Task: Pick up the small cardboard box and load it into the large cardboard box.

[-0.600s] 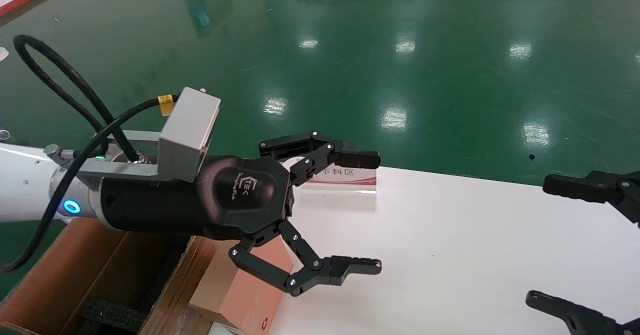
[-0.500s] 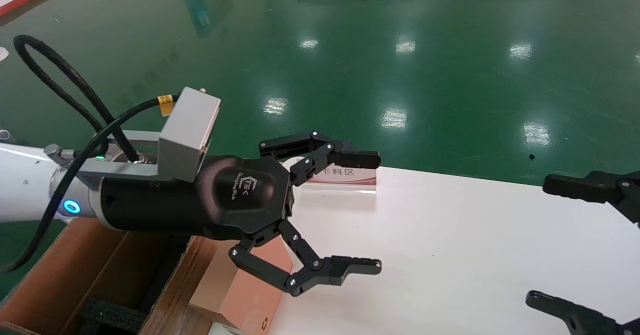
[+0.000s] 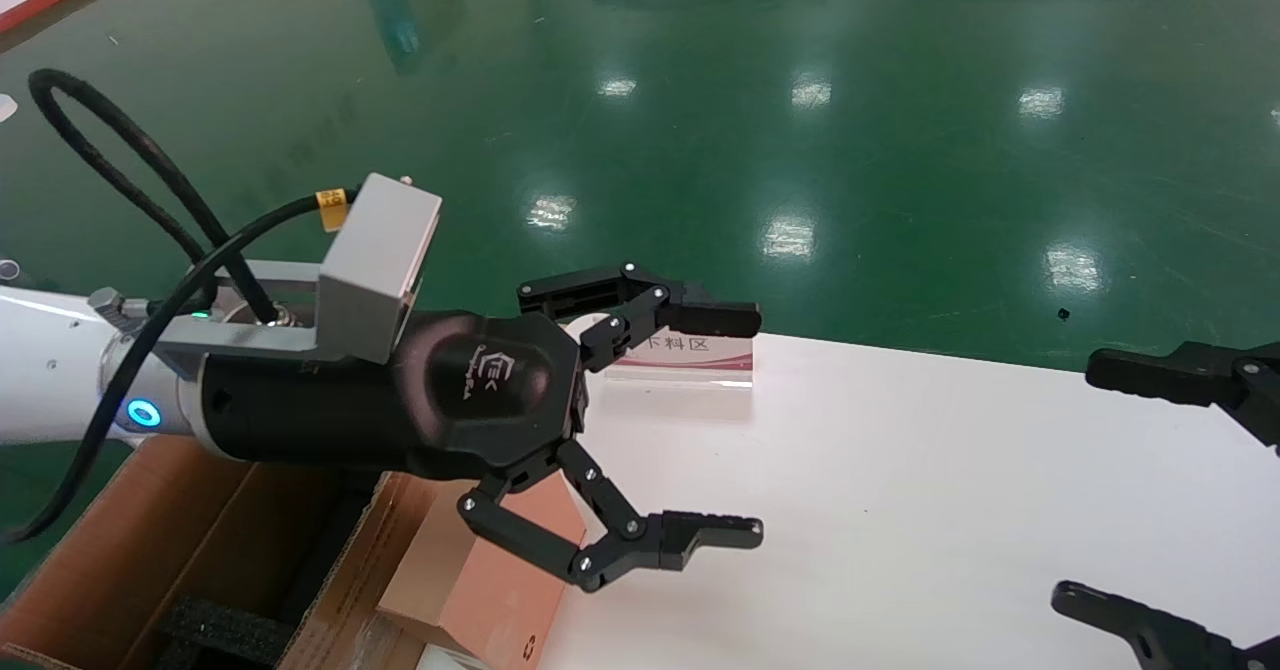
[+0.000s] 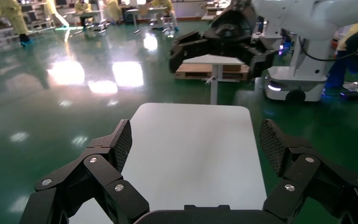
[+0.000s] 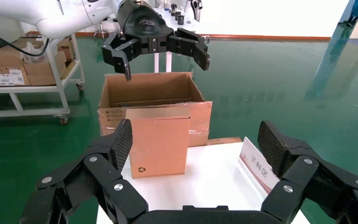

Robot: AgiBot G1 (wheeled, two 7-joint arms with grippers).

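The small cardboard box (image 3: 480,580) (image 5: 161,147) stands upright at the white table's (image 3: 900,510) left end, its recycling symbol low on the face. Just left of it is the large cardboard box (image 3: 150,540) (image 5: 151,93), flaps up, with black foam inside. My left gripper (image 3: 748,422) (image 4: 196,140) hangs open above the small box and holds nothing; it partly hides the box in the head view. My right gripper (image 3: 1085,485) (image 5: 196,140) is open at the table's right end, facing the small box from a distance.
A white and red sign stand (image 3: 690,355) (image 5: 261,168) sits at the table's far edge. Green floor (image 3: 800,100) surrounds the table. In the right wrist view a trolley (image 5: 28,79) with cartons stands behind the large box.
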